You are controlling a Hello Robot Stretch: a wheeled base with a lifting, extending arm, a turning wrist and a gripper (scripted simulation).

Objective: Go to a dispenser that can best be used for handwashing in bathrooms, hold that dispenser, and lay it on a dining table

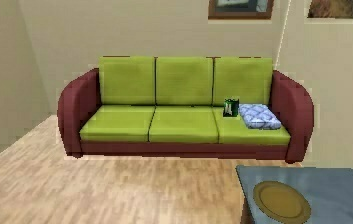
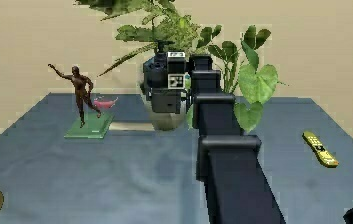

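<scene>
In the arm side view my arm (image 2: 224, 150) reaches out over a blue-grey table (image 2: 104, 170). The gripper (image 2: 164, 100) has the white marker squares (image 2: 176, 70) on it and sits right in front of a pale plant pot (image 2: 170, 120). I cannot tell whether it holds anything. A small pink thing (image 2: 104, 103) lies on the table beside a dark figurine (image 2: 81, 92) on a green base. In the forward view a small dark green object (image 1: 231, 104) stands on the sofa seat.
A maroon sofa (image 1: 184, 110) with green cushions stands ahead, a blue-white pillow (image 1: 261, 117) on its right seat. The table corner (image 1: 334, 185) with a tan plate (image 1: 281, 200) is at bottom right. A leafy plant (image 2: 249, 70) and a yellow remote (image 2: 320, 148) share the table.
</scene>
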